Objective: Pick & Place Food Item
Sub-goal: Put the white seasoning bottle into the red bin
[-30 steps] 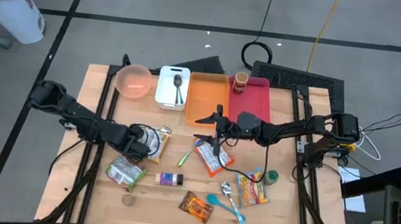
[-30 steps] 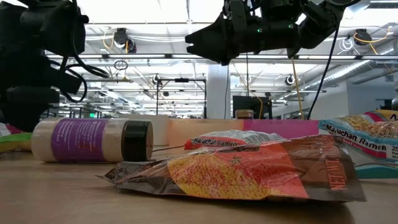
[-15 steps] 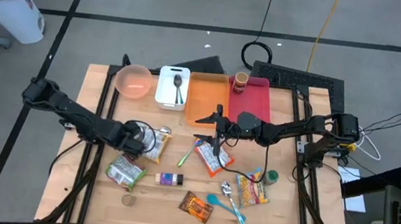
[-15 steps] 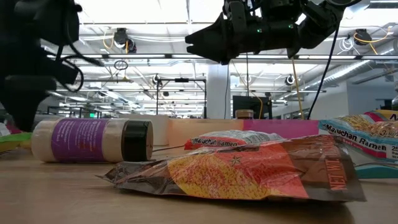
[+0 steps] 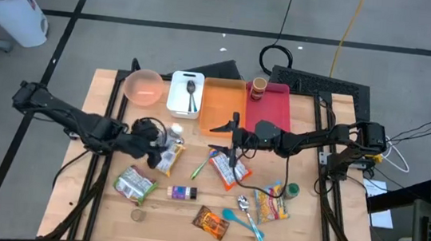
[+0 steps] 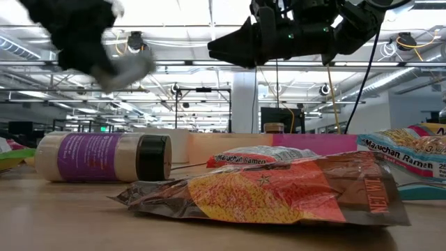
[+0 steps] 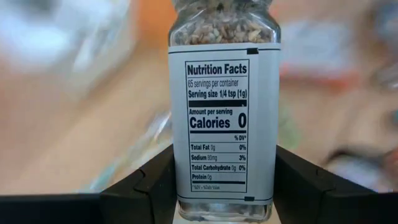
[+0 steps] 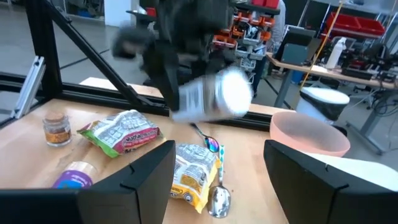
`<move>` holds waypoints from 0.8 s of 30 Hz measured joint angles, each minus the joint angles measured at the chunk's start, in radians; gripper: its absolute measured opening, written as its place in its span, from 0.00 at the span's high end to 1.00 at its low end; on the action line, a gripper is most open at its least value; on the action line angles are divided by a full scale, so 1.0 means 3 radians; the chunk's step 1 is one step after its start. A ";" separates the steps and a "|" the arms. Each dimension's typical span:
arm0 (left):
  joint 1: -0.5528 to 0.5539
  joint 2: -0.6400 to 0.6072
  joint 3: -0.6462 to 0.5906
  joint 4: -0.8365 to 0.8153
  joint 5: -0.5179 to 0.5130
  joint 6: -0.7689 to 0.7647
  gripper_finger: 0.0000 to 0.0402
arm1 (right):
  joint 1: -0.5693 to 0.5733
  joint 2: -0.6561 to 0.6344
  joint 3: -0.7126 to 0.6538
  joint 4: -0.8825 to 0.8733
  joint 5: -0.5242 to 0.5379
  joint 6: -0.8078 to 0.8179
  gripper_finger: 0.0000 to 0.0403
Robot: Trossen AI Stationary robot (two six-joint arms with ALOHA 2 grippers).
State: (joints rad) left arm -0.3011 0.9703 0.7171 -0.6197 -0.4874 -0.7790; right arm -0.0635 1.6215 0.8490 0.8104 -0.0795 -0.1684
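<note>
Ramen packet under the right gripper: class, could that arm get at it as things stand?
Probably yes. The right gripper hovers open over the ramen packet, with nothing lying on it.

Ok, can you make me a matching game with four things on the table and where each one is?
Things:
1. spice jar
2. metal spoon
3. purple bottle
4. pink bowl

Places:
A. lying on its side on the wood
B. in the white tray
C. held in the left gripper
D. at the table's far edge, beside the white tray

Pairs: 1-C, 2-B, 3-A, 4-D
</note>
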 joint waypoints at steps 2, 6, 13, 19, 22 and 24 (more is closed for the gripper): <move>0.0054 -0.0008 0.0003 0.0467 -0.0023 0.0541 0.49 | -0.0005 0.0000 0.0000 -0.0003 0.0000 -0.0056 0.41; 0.0244 0.0080 0.0003 0.1100 -0.0009 0.1338 0.49 | -0.0029 0.0000 0.0000 -0.0100 -0.0003 -0.0141 0.41; 0.0750 0.0502 0.0003 0.1393 0.0478 0.2010 0.49 | -0.0117 0.0000 -0.0001 -0.0149 -0.0001 -0.0161 0.41; 0.1021 0.0905 0.0000 0.1590 0.1078 0.2361 0.49 | -0.0197 0.0000 -0.0001 -0.0162 -0.0061 -0.0083 0.41; 0.1087 0.1033 0.0000 0.1623 0.1181 0.2567 0.49 | -0.0265 0.0000 0.0019 -0.0213 -0.0472 0.0035 0.41; 0.1131 0.1076 0.0000 0.1635 0.1180 0.2699 0.49 | -0.0315 -0.0001 0.0062 -0.0249 -0.0692 0.0169 0.41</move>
State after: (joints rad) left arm 0.0382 1.2930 0.7170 -0.1293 -0.1333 0.0307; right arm -0.1579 1.6212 0.8675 0.7357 -0.2873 -0.1178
